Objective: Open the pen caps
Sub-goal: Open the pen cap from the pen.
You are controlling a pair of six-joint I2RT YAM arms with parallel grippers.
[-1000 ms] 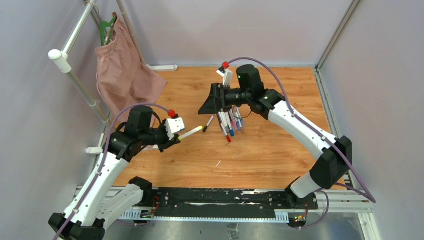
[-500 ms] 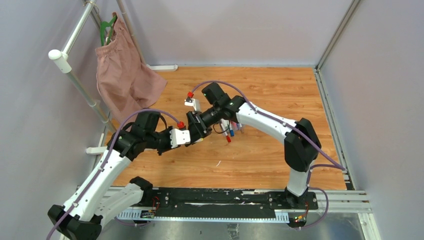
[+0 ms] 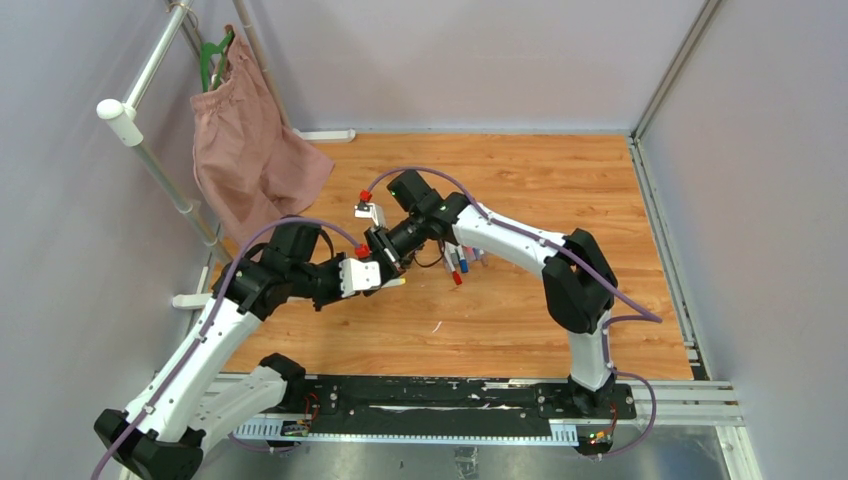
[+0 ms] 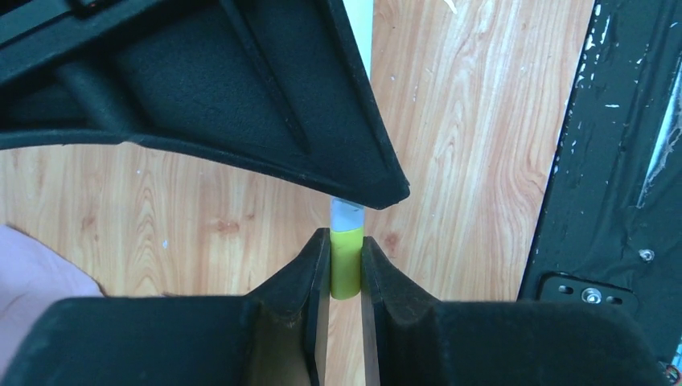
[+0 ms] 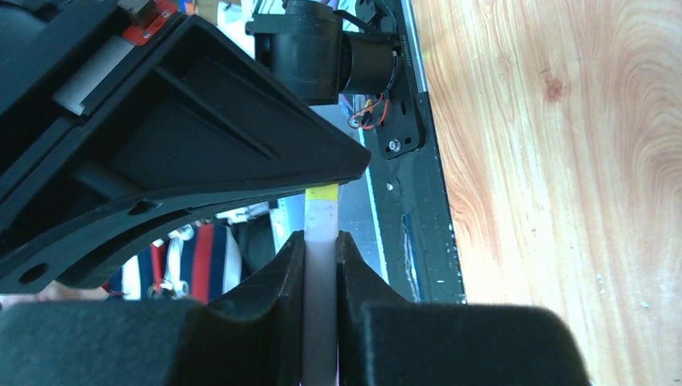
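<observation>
Position of the right arm has been changed within the last second. It was held above the other pens [image 3: 461,262] with its jaws wide, and has since been swung across to the left arm, well above the surface [image 3: 540,190]. One pen is thereby gripped at two places, so the pull that separates cap from barrel is judged to be ready, though not yet made.

The left end effector [image 4: 345,246] is seen clamped on the yellow cap [image 4: 346,277], both fingers pressed flat against its sides. A short grey-white length of barrel is shown beyond it. The right end effector [image 5: 320,241] has been closed on the pen barrel [image 5: 321,213], with no gap left at either finger. The cap is still seated on its pen, held off the surface between the two arms. The remaining capped pens are left lying in their heap.
</observation>
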